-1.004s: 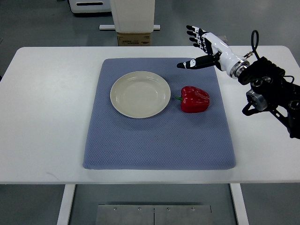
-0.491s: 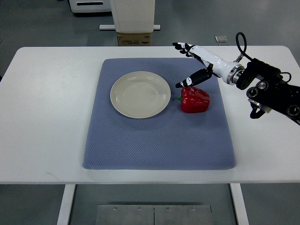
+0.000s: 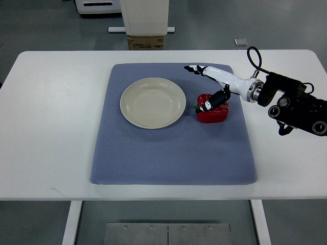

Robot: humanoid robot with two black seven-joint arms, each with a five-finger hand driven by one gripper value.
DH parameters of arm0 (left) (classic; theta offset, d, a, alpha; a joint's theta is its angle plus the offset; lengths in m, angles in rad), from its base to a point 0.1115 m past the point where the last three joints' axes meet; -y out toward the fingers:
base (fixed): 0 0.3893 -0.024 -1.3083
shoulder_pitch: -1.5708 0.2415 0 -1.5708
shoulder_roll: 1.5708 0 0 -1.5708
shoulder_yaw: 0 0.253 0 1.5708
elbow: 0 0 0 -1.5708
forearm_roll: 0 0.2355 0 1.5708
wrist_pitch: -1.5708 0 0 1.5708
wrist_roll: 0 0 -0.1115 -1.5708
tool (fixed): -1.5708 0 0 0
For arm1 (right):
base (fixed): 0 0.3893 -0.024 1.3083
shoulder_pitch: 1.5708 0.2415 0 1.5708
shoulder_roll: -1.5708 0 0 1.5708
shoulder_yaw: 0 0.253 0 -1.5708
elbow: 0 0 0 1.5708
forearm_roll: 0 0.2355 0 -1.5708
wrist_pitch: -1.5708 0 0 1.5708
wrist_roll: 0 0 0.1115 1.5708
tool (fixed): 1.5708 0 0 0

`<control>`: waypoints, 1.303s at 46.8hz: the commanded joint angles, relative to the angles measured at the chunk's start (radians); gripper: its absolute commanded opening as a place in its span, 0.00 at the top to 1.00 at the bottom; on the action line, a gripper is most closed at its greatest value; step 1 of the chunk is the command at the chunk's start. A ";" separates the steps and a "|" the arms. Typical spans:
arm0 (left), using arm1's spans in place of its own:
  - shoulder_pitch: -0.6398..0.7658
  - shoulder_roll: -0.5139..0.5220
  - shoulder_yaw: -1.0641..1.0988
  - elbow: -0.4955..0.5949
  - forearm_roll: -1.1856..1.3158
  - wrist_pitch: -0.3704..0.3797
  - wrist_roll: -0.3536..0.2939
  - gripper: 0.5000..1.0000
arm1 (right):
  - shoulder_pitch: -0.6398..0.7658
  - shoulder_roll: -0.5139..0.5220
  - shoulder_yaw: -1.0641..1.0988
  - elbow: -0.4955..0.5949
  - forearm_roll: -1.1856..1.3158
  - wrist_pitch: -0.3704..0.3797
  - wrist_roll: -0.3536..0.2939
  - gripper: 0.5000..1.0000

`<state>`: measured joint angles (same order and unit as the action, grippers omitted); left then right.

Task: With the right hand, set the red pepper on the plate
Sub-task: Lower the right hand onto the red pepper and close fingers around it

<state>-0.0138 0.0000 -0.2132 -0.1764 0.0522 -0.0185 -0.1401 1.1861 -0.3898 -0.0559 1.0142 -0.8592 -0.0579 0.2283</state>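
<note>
A red pepper (image 3: 214,113) with a green stem lies on the blue-grey mat (image 3: 173,148), just right of the cream plate (image 3: 152,102). My right hand (image 3: 207,87) reaches in from the right, directly over the pepper. Its fingers (image 3: 196,69) are spread past the pepper's far side and the thumb (image 3: 210,104) lies over the pepper's top. The hand is open and grips nothing. The plate holds nothing. The left arm is out of view.
The mat lies on a white table (image 3: 51,122). A cardboard box (image 3: 146,42) and a white machine base stand on the floor beyond the table's far edge. The right arm's black wrist and cable (image 3: 291,99) hang over the table's right side.
My right hand has come down and to the left, from above the mat's far right corner to just over the pepper. The pepper and the plate have not moved.
</note>
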 commanded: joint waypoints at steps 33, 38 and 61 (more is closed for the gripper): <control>0.000 0.000 0.000 0.000 0.000 0.000 0.001 0.00 | -0.002 0.005 -0.104 -0.046 -0.030 -0.002 -0.001 0.04; 0.000 0.000 0.000 0.000 0.000 0.000 -0.001 0.00 | -0.002 0.008 -0.117 -0.071 -0.032 -0.002 -0.001 0.05; 0.000 0.000 0.000 0.000 0.000 0.000 0.001 0.00 | -0.006 0.014 -0.122 -0.088 -0.037 -0.002 -0.001 0.34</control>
<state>-0.0138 0.0000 -0.2132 -0.1764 0.0522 -0.0184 -0.1407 1.1813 -0.3762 -0.1788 0.9294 -0.8959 -0.0600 0.2270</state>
